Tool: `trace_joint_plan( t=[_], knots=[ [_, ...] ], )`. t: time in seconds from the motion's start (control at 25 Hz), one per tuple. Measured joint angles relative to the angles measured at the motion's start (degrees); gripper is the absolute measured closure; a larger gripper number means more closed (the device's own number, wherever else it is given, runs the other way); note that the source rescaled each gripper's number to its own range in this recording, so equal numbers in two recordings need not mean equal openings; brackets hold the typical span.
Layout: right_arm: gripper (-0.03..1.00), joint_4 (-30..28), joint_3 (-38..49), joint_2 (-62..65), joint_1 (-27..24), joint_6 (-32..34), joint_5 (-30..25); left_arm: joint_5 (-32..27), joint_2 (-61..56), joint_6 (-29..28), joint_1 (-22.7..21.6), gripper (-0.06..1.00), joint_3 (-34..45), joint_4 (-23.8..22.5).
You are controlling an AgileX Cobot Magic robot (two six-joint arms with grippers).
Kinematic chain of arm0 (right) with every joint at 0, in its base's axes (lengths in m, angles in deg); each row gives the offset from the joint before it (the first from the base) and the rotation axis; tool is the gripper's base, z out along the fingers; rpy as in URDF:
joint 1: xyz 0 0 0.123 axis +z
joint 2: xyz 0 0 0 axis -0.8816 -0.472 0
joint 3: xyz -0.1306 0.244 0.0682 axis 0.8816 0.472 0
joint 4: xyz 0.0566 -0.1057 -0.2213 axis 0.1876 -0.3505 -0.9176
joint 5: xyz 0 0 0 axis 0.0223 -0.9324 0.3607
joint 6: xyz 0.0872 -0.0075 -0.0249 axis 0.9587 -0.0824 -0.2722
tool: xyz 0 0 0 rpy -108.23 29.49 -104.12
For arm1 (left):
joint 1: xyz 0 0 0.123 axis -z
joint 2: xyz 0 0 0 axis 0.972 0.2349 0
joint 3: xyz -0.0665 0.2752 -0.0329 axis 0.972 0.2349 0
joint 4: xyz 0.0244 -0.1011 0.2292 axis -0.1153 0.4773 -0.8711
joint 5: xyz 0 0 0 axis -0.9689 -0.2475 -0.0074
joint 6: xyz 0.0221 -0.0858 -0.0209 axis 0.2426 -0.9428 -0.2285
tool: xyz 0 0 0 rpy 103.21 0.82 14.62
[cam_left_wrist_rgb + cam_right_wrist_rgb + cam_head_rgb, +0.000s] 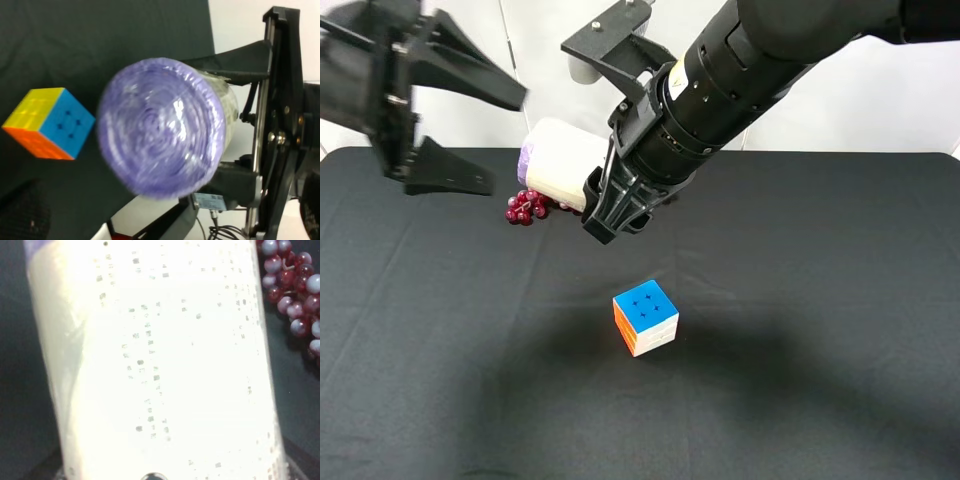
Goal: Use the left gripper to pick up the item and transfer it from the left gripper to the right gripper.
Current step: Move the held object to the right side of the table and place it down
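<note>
Right tool (582,150) clamps container (558,165) mid-body (long axis level, purple end facing left tool (508,142)); left tool spread wide, gripping nothing.

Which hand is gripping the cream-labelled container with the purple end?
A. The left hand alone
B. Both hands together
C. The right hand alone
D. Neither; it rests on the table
C: the right hand is closed on the cream-labelled container and holds it above the table, while the left hand sits beside it with its fingers spread wide, not touching it.
</note>
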Motion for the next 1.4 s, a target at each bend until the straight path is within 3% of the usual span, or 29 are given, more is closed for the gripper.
trace_joint_plan(
  t=[0.28,0.6,0.92,1.4],
  knots=[
    [0.93,0.79,0.0,0.0,0.0,0.07,0.0,-0.04,-5.86,-0.36,-7.26,-0.05,0.0,-2.99],
    [0.94,0.85,0.0,0.0,0.0,0.69,-0.04,-0.04,-13.28,-1.39,-8.42,-0.05,0.0,-5.26],
    [0.94,1.03,0.0,0.0,0.0,1.09,-0.04,0.22,-24.77,-8.69,-8.42,-0.05,0.0,-17.07],
    [0.94,1.07,0.0,0.0,0.0,3.04,-0.72,0.94,-48.52,-13.34,-8.42,-0.05,0.0,-27.94]
  ],
)
